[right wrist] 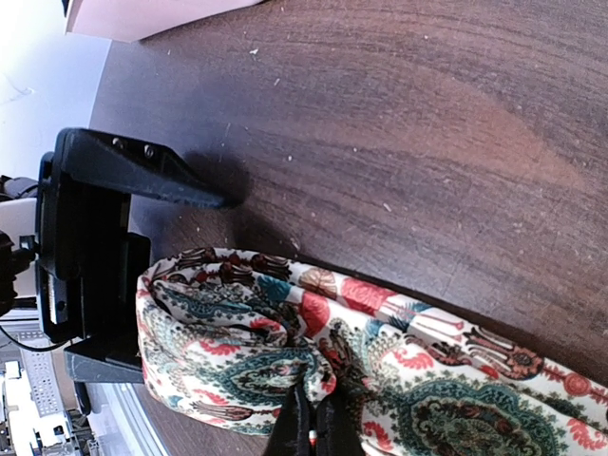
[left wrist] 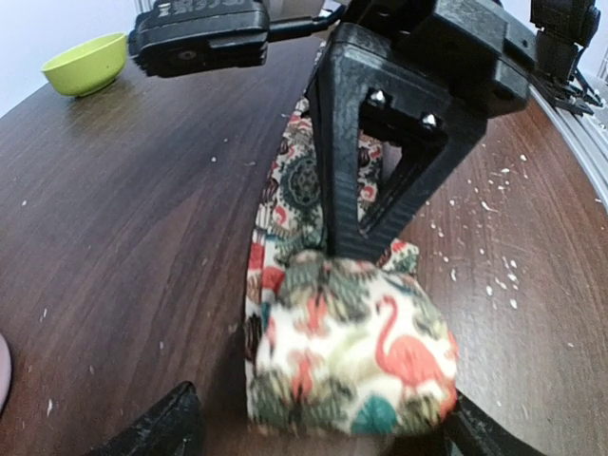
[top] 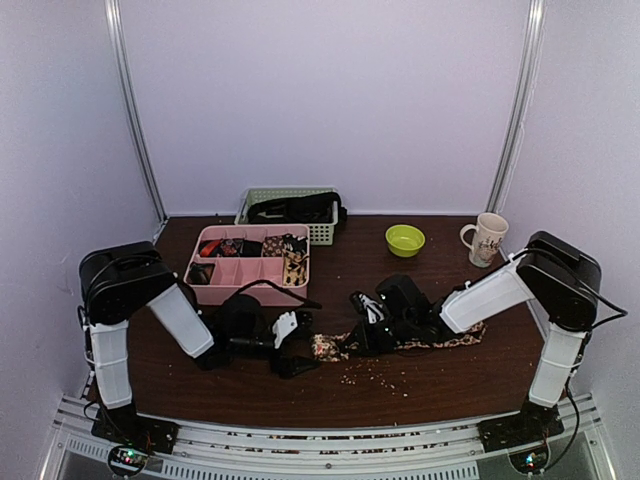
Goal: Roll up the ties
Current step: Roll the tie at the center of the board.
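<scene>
Left gripper (top: pixel 300 348) open; sits in front of the pink tray (top: pixel 222 294), off its near-right corner; left wrist view shows its fingers (left wrist: pixel 166 427) spread wide either side of the roll (left wrist: pixel 351 356); left one clear of the fabric, right one at the roll's edge, contact unclear.

Tie (top: pixel 465 335) is flat on the table (top: pixel 200 390), in front of the tray and to its right; cream fabric with a red and teal paisley and flamingo print; end nearest the tray is wound into the roll (top: pixel 325 347), the rest runs away from the tray to the right.

Right gripper (top: pixel 355 342) closed; further right of the tray than the roll; right wrist view has its tips (right wrist: pixel 309 423) pinched together into the tie's fabric (right wrist: pixel 456 380) right where the roll starts; from the left wrist it stands over the tie (left wrist: pixel 356 237) just behind the roll.

White crumbs (top: pixel 380 375) scattered in front of the tray, to its right.

Mesh basket (top: pixel 320 233) behind the tray, touching or nearly so, something black inside; green bowl (top: pixel 405 240) well right of the tray; mug (top: pixel 487 238) further right again; tray compartments hold small patterned items, too small to identify.
</scene>
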